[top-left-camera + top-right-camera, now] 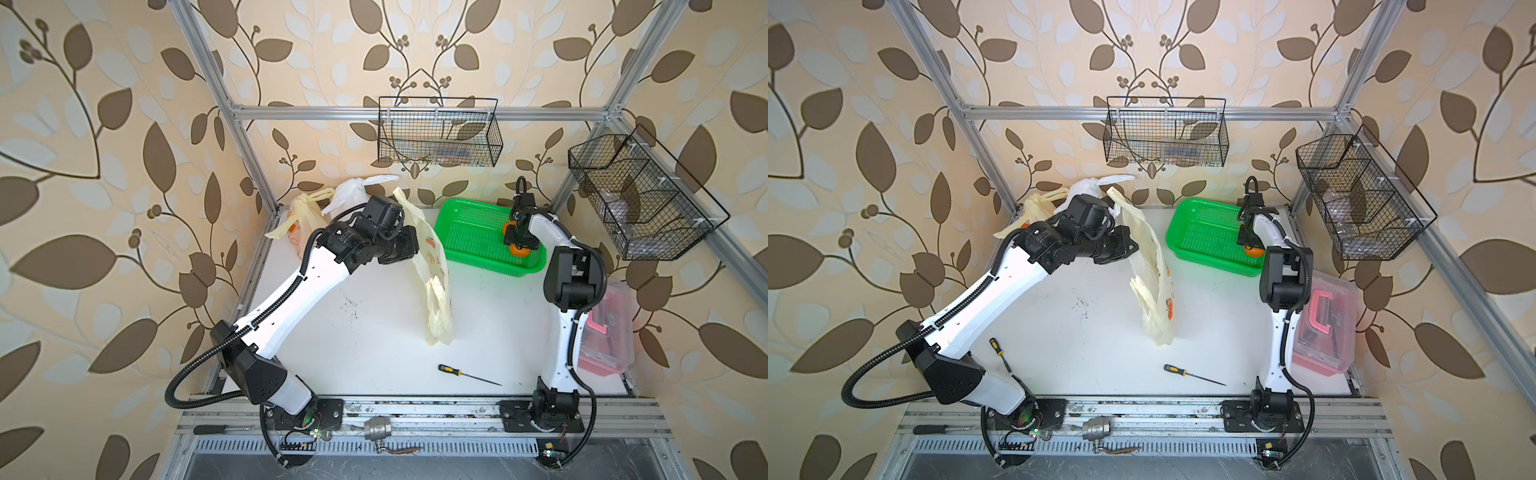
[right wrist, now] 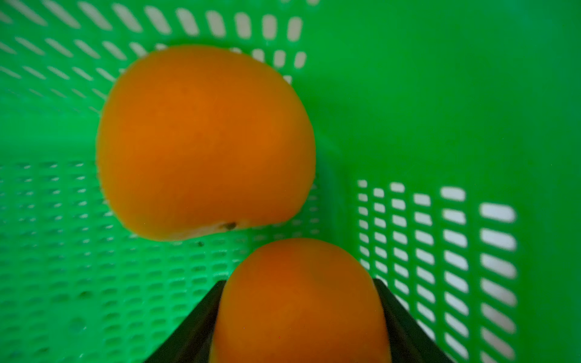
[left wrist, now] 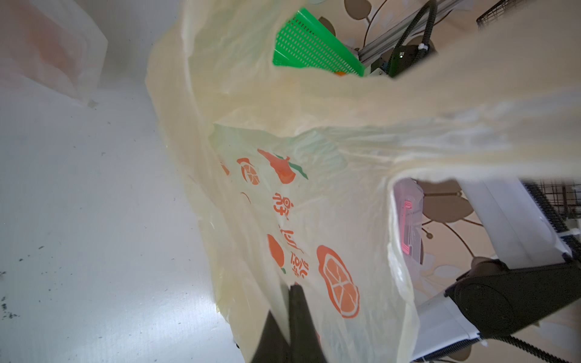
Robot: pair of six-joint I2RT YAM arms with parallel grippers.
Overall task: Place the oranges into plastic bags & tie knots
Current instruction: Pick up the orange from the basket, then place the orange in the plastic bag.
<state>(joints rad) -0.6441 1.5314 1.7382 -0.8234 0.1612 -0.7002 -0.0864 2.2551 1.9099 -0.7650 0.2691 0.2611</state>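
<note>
My left gripper (image 1: 411, 245) (image 1: 1133, 247) (image 3: 292, 301) is shut on the upper edge of a pale yellow plastic bag (image 1: 436, 282) (image 1: 1156, 291) (image 3: 314, 204) with orange fruit prints. The bag hangs down to the table with its mouth slack. My right gripper (image 1: 517, 243) (image 1: 1249, 245) (image 2: 298, 283) reaches down into the green basket (image 1: 469, 232) (image 2: 471, 94). Its fingers press both sides of one orange (image 1: 519, 250) (image 2: 298, 308). A second orange (image 1: 507, 228) (image 2: 204, 141) lies loose beside it. At the back left stand a white bag (image 1: 349, 195) with a knot (image 1: 365, 183) and a yellow bag (image 1: 301, 224).
A yellow-handled screwdriver (image 1: 465, 374) lies near the table's front edge, and another screwdriver (image 1: 998, 351) lies by the left arm. A clear box with a pink handle (image 1: 611, 328) sits at the right edge. Black wire baskets (image 1: 436, 133) (image 1: 640, 195) hang on the frame.
</note>
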